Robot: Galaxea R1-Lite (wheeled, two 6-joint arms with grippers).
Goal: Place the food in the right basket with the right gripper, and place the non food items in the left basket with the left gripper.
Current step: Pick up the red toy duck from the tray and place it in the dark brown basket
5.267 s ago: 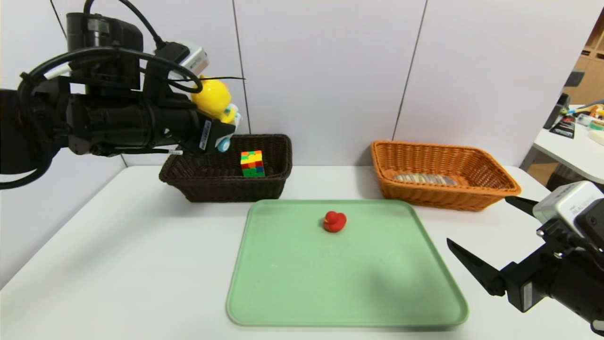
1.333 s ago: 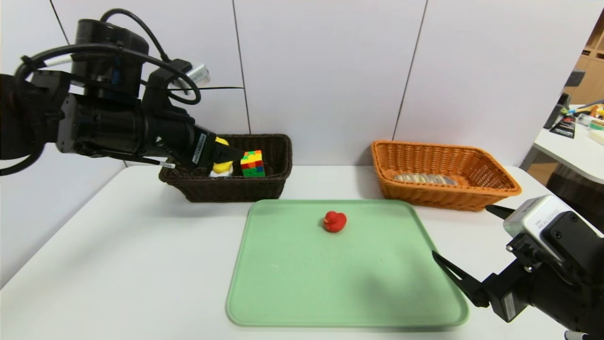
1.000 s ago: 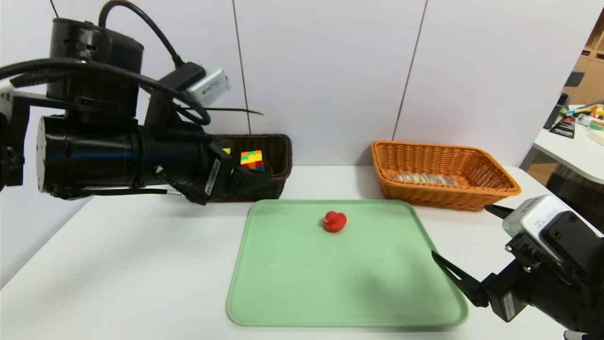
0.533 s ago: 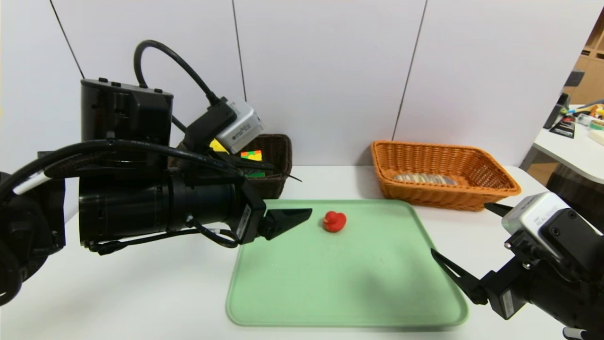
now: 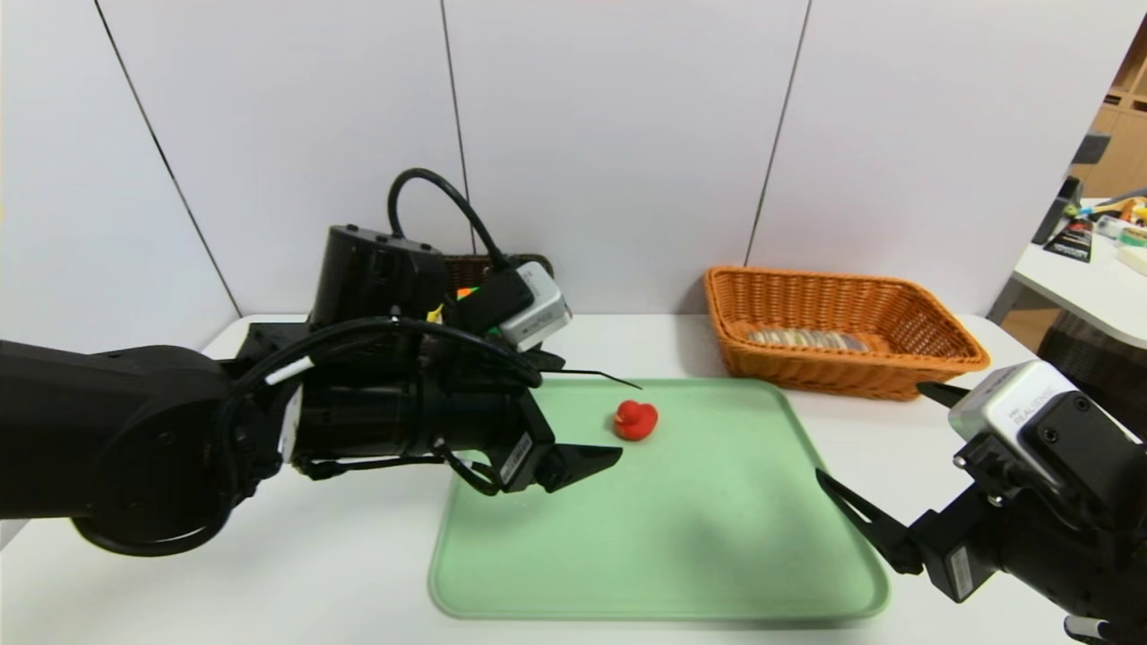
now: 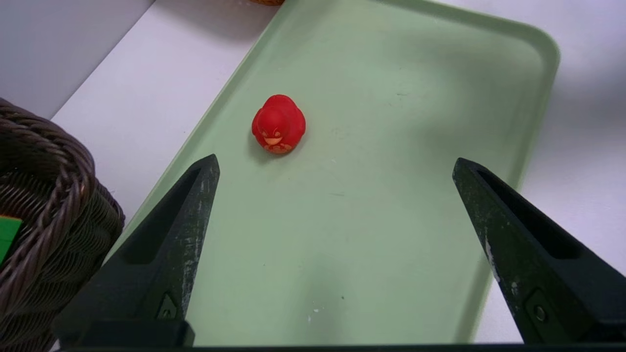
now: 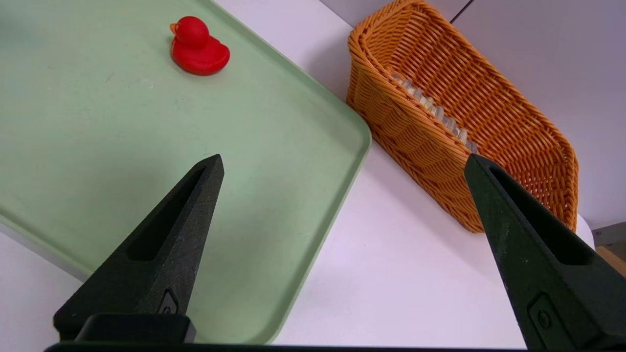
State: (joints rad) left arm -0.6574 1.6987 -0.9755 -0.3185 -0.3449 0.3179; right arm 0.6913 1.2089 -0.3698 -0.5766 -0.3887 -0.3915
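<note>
A small red rubber duck [image 5: 635, 419] [image 6: 279, 124] [image 7: 198, 46] stands alone on the far part of the green tray [image 5: 654, 555]. My left gripper [image 5: 590, 408] [image 6: 336, 160] hovers open and empty over the tray's left part, just short of the duck. The dark brown left basket [image 5: 502, 262] [image 6: 49, 220] is mostly hidden behind my left arm; only a sliver of the puzzle cube [image 5: 466, 292] shows in it. The striped loaf [image 5: 806, 339] [image 7: 430, 105] lies in the orange right basket [image 5: 847, 381] [image 7: 415, 132]. My right gripper [image 5: 869, 432] [image 7: 342, 159] stands open and empty by the tray's right edge.
The tray and both baskets sit on a white table [image 5: 269, 573] against a white wall. A second table with clutter [image 5: 1093, 260] stands off to the far right.
My left arm has come away from the dark basket, leaving the yellow duck toy in it, and swung down and right over the tray toward the red duck. The right arm has barely moved.
</note>
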